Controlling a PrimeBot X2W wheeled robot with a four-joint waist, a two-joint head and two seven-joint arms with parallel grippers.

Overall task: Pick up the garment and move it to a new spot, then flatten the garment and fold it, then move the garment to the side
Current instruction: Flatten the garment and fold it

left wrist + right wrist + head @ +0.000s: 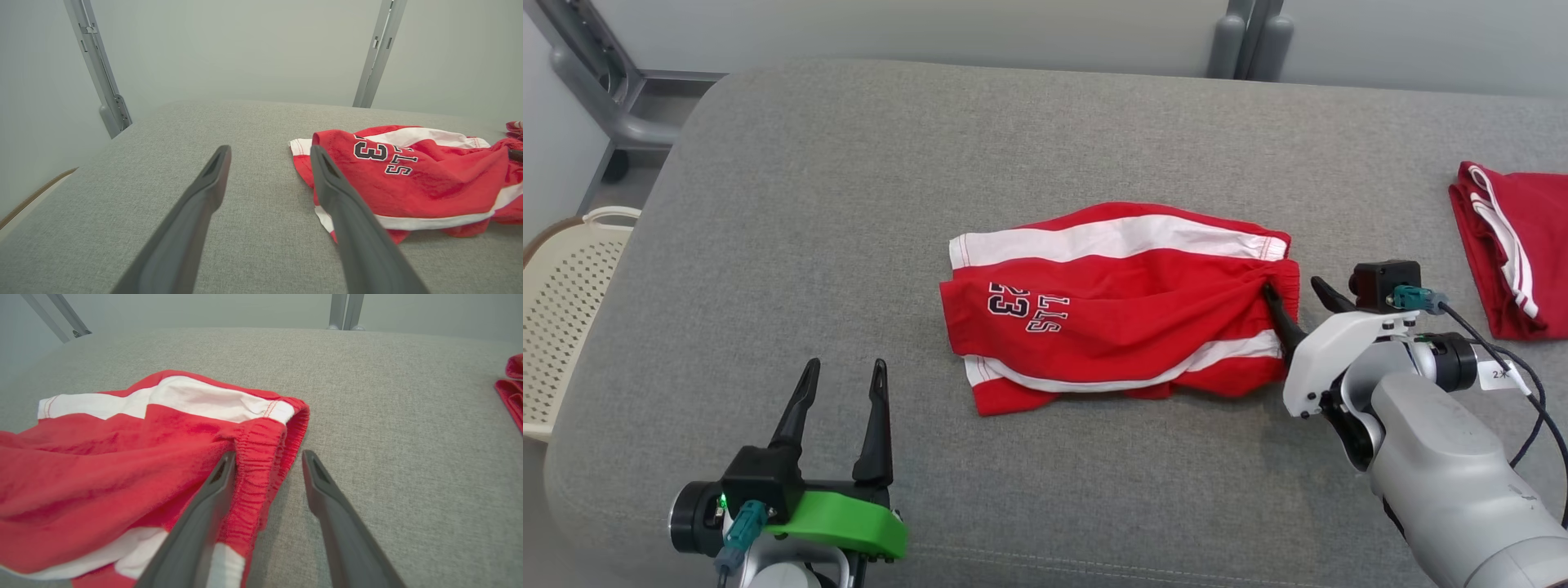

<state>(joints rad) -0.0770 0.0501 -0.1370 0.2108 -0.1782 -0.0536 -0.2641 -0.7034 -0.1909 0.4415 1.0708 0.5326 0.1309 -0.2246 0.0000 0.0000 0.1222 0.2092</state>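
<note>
— Where are the shorts [1119, 306]?
— Bunched mid-cushion [849, 204]. Right gripper [1292, 286] at their three o'clock, jaws apart, holding nothing (left gripper [845, 365] wide too, at seven).
— Next?
— I'd pinch the waistband [261, 465] corners and pull taut.

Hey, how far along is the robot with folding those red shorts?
Done, apparently: the red shorts lie in the middle of the grey cushion, doubled over though rumpled. In hand: the right tool stands open at the waistband, gripping nothing; the left tool hovers open, apart from the cloth. Left: probably smoothing, then moving the shorts aside, perhaps beside the other red garment.
</note>
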